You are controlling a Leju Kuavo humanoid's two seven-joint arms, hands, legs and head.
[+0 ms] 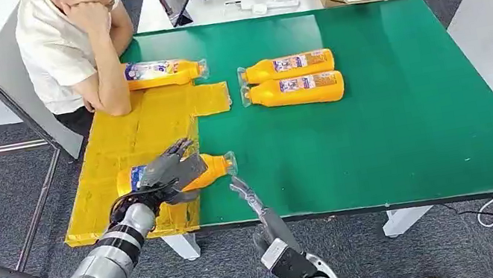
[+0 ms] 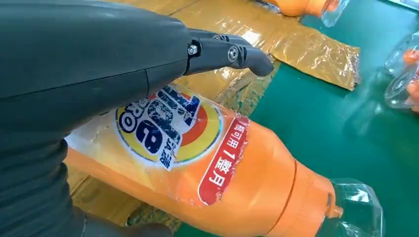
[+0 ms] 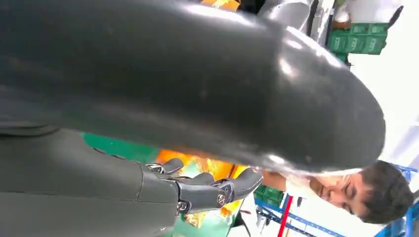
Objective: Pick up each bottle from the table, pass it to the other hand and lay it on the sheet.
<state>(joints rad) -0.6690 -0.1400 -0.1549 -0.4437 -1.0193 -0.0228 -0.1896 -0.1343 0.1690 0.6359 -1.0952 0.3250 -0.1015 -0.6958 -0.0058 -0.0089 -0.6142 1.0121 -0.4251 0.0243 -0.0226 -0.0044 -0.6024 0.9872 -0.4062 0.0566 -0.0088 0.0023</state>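
Bottle (image 1: 211, 169) lies at the sheet's (image 1: 123, 141) near right edge, open table (image 1: 415, 126) to its right. Left hand (image 1: 171, 169) is open over bottle; right hand (image 1: 246, 193) hovers near, fingers apart, empty.

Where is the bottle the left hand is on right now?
In the head view, the orange bottle lies under the left hand at the yellow sheet's near right edge, cap over green table.

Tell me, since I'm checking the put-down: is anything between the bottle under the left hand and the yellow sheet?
Nothing visible is. The left hand is open over the bottle right at the sheet's near edge; the person's elbow rests at the sheet's far end.
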